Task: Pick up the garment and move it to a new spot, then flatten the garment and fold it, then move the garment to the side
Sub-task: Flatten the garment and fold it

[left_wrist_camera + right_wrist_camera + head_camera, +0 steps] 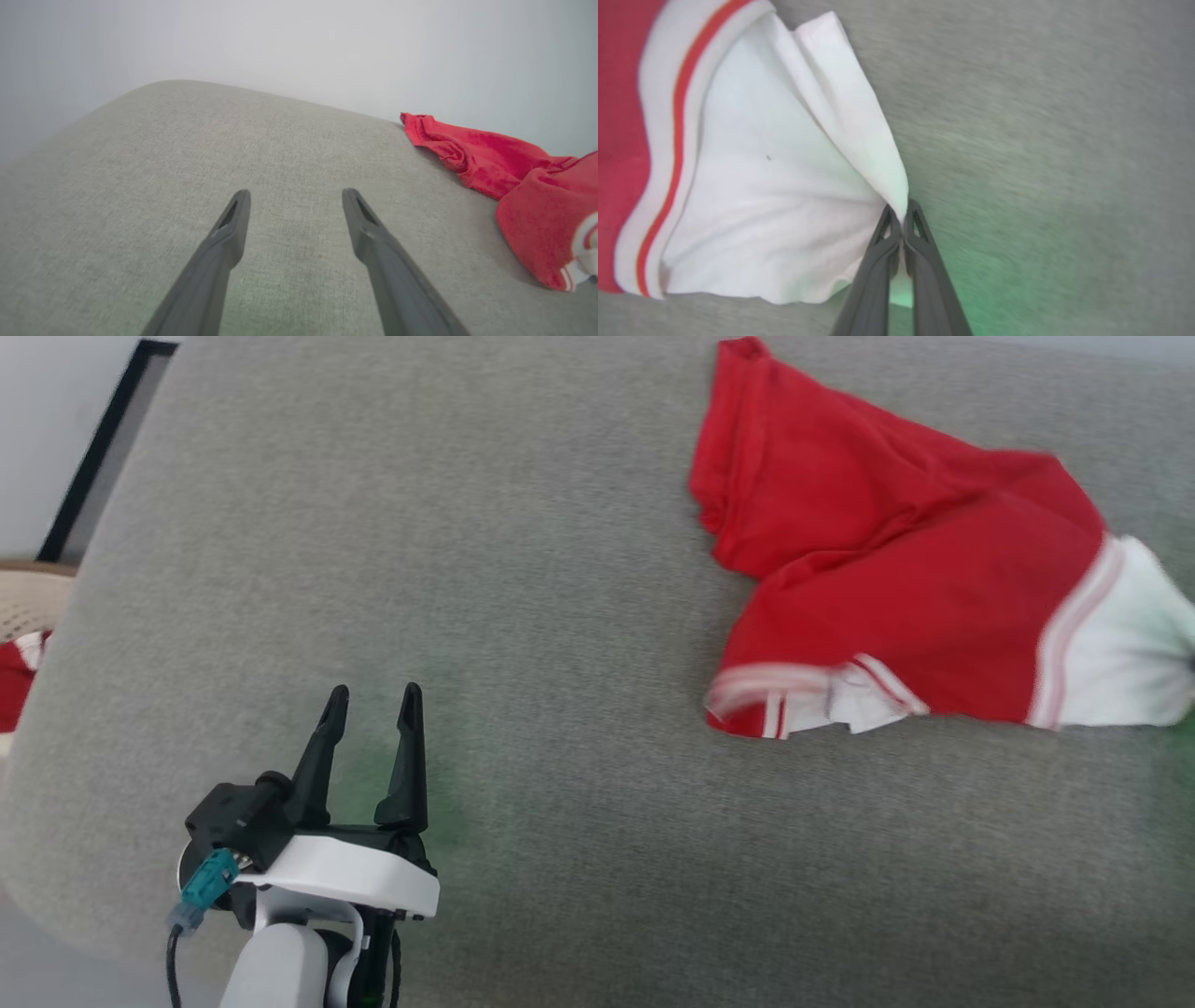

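Red soft cloth, the garment (896, 569) lies rumpled at the far right of a grey woven surface (523, 569) with rounded corners. Its white sleeve end (775, 186), edged with thin red-and-white stripes, is drawn into a pleated fan. The right gripper (902, 212) has its slim dark fingers pinched tight on that white corner. The left gripper (373, 695), well apart from the cloth, hovers with its tapered fingers spread and empty.
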Tool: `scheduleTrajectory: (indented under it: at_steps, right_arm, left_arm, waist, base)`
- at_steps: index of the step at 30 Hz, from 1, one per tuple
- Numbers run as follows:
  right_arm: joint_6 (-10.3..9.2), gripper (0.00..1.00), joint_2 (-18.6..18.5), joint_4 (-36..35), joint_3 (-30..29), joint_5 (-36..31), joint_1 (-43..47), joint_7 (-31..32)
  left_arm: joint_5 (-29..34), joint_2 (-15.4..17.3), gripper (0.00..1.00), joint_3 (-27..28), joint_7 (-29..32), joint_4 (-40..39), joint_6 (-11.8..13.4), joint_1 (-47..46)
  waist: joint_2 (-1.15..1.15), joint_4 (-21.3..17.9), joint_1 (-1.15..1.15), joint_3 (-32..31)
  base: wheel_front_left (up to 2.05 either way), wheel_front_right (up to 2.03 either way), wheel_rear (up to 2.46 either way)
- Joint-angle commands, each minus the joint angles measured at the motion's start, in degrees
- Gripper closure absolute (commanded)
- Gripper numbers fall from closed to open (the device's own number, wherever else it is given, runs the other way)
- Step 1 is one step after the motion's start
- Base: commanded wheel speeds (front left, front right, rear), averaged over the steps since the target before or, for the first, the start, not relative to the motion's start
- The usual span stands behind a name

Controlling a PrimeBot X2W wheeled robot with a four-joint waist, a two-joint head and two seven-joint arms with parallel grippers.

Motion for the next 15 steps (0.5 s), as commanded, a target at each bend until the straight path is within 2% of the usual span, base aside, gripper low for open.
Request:
scheduleTrajectory:
  at_steps: [1,10,15]
  right_arm:
    - [-0.29,1.00,0.4,0.6,-1.4,-0.3,1.7,-0.6]
    - [-0.22,1.00,-0.8,0.0,-15.3,-3.5,5.8,-3.8]
    - [-0.21,1.00,-1.5,1.8,-24.8,-8.0,7.8,-6.4]
  left_arm:
    - [0.2,0.2,0.00,0.4,-0.4,-0.2,-0.1,0.2]
    - [0.5,1.4,0.00,-0.2,-0.4,-0.7,-0.1,-0.3]
    - [0.4,2.0,0.00,-0.2,-0.4,-0.8,-0.1,-0.2]
  waist:
    - [0.00,-1.0,0.00,-0.4]
    - [0.00,-3.3,0.00,0.0]
    - [0.00,-3.6,0.00,0.6]
  base:
    - [0.00,0.00,0.00]
    - [0.00,0.00,0.00]
    - [0.00,0.00,0.00]
